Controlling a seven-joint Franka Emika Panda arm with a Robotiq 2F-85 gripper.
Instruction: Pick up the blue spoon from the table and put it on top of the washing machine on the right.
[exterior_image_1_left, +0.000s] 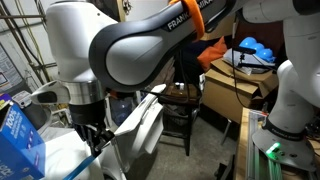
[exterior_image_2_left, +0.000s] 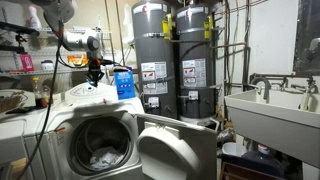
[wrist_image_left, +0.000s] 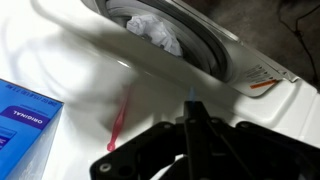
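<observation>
My gripper (wrist_image_left: 190, 108) is shut, and a long bright blue part of the blue spoon (wrist_image_left: 190, 95) sticks out between the fingertips. Only the held end of the spoon is hidden by the fingers. The gripper hangs just above the white top of the washing machine (wrist_image_left: 90, 70). In both exterior views the gripper (exterior_image_1_left: 95, 135) (exterior_image_2_left: 95, 68) points down over the machine's top (exterior_image_2_left: 85, 97). The small dark table (exterior_image_1_left: 180, 102) stands behind the arm, and its top is mostly hidden.
A blue box (wrist_image_left: 22, 125) (exterior_image_2_left: 123, 82) stands on the machine's top next to the gripper. A thin red stick-like thing (wrist_image_left: 120, 120) lies on the top. The drum opening (wrist_image_left: 165, 35) holds laundry, and its door (exterior_image_2_left: 175, 150) hangs open. A blue heap (exterior_image_1_left: 258, 48) lies on a cardboard box. A white sink (exterior_image_2_left: 270, 105) is at the side.
</observation>
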